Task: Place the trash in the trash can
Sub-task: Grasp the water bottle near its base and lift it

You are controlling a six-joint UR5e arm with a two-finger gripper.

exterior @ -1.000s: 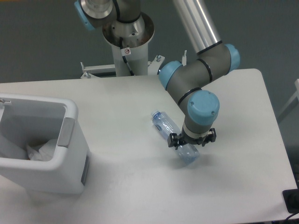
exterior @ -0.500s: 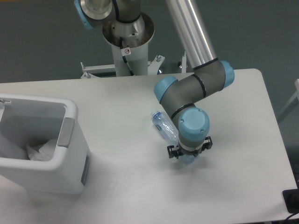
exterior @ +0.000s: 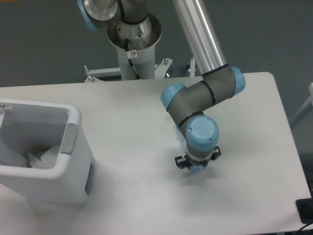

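The clear plastic bottle (exterior: 181,139) lies on the white table, almost wholly hidden under my arm's wrist; only a pale sliver shows left of the wrist and a bit below the gripper. My gripper (exterior: 196,164) points straight down over the bottle's lower end. Its black fingers show below the blue wrist cap, partly closed about the bottle. The white trash can (exterior: 73,120) with its grey handle panel stands at the left edge. A crumpled pale film (exterior: 43,159) lies inside it.
The arm's base column (exterior: 133,49) stands at the back edge of the table (exterior: 132,205). A black object (exterior: 305,210) sits just off the table's right front corner.
The arm has come down a little over the bottle. The wrist now covers the bottle's neck and label, which showed before. The bottle has turned, its neck end shifting right.
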